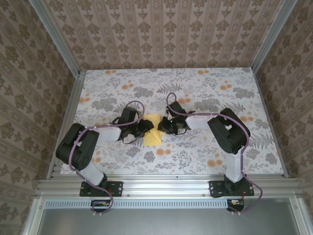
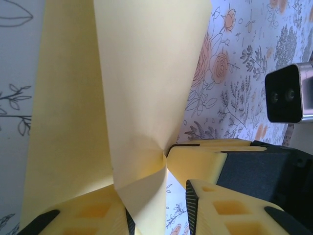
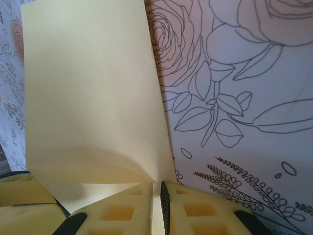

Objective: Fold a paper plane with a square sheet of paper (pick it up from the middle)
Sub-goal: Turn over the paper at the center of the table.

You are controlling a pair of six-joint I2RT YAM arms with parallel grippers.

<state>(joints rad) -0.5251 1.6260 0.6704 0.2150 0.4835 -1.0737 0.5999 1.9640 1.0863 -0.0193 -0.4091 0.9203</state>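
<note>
The pale-yellow sheet of paper (image 1: 152, 131) lies partly folded at the middle of the table, between both grippers. In the right wrist view, the paper (image 3: 88, 88) curls up from the table. My right gripper (image 3: 161, 208) is part open at its near edge, with a thin strip between the pads. In the left wrist view, a raised, creased flap of paper (image 2: 142, 73) stands between the fingers of my left gripper (image 2: 156, 205). The flap leans on the left finger (image 2: 78, 213), and a gap shows before the right finger (image 2: 230, 210). My right gripper's yellow pad (image 2: 198, 164) touches the crease.
A flower-printed cloth (image 1: 205, 93) covers the table, with wallpapered walls on three sides and an aluminium rail (image 1: 161, 185) along the near edge. The right wrist's camera housing (image 2: 288, 93) hangs close to my left fingers. My left gripper (image 1: 145, 128) and right gripper (image 1: 164, 126) almost meet over the paper.
</note>
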